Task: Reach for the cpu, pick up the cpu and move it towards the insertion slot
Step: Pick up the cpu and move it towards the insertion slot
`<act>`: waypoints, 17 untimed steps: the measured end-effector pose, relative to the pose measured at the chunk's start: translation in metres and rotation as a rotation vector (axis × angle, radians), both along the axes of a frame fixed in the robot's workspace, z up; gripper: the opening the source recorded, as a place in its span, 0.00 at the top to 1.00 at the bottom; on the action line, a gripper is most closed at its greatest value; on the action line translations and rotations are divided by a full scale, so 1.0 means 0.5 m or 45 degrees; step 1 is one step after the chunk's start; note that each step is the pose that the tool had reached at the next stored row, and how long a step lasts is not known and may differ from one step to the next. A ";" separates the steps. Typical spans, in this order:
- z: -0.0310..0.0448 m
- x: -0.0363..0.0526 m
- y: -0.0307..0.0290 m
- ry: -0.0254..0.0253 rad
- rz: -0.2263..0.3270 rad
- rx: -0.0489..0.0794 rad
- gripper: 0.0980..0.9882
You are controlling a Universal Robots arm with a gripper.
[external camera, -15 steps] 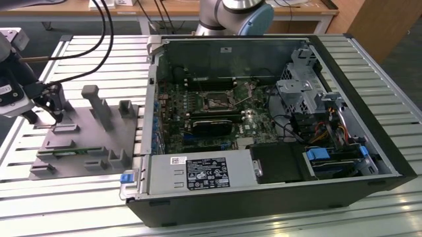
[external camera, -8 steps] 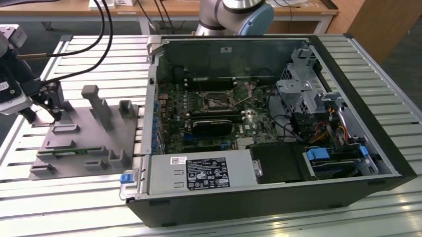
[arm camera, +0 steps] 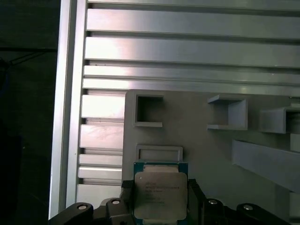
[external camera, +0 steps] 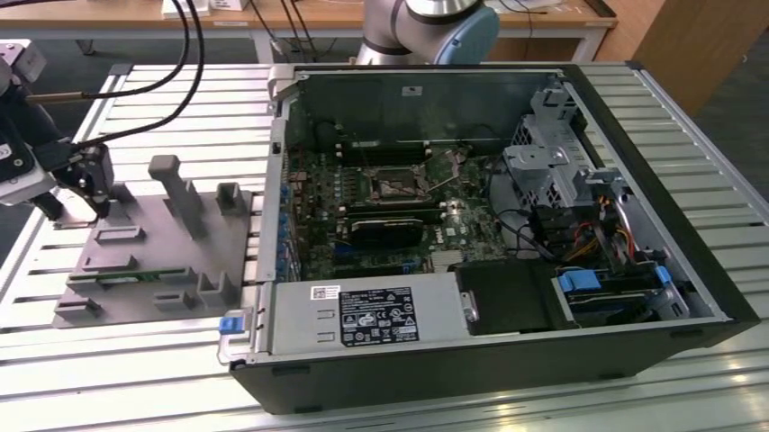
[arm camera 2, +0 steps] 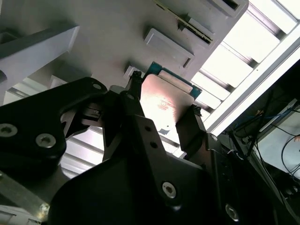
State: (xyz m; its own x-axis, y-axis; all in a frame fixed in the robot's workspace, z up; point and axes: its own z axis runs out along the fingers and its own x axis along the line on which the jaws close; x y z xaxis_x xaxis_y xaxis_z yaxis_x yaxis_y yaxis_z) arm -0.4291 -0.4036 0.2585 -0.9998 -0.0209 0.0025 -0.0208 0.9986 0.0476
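The cpu (arm camera: 161, 194), a flat square chip with a silver top and a thin blue-green rim, sits between my gripper's (arm camera: 160, 187) two dark fingers, which press on its opposite edges. In the second wrist view the cpu (arm camera 2: 164, 101) shows from above, held just above the grey fixture plate (arm camera 2: 108, 33), with my gripper (arm camera 2: 164, 105) shut on it. At the exterior view's left, my gripper (external camera: 75, 205) hangs over the far left corner of the fixture plate (external camera: 157, 261). The insertion slot (external camera: 394, 186), a dark square socket with a silver frame, lies on the green board inside the open computer case.
Upright grey fixture blocks (external camera: 180, 198) stand on the plate between my gripper and the case wall (external camera: 279, 180). A shallow empty pocket (arm camera: 159, 153) lies on the plate just beyond the cpu. A power supply (external camera: 360, 315) and drive cage (external camera: 553, 162) sit inside the case. Slatted aluminium table (external camera: 144, 99) surrounds everything.
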 end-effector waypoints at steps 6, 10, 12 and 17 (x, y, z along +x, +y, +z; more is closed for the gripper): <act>0.027 0.000 0.000 -0.0001 0.000 0.000 0.50; 0.047 0.000 0.000 0.0000 0.000 0.001 0.50; 0.058 0.000 0.000 -0.0002 0.000 0.001 0.50; 0.087 0.000 0.000 -0.0002 0.000 0.001 0.50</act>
State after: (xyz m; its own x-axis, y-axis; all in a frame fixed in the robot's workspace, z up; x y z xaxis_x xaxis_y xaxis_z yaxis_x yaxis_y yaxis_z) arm -0.4291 -0.4034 0.3019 -0.9998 -0.0211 0.0023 -0.0209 0.9986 0.0481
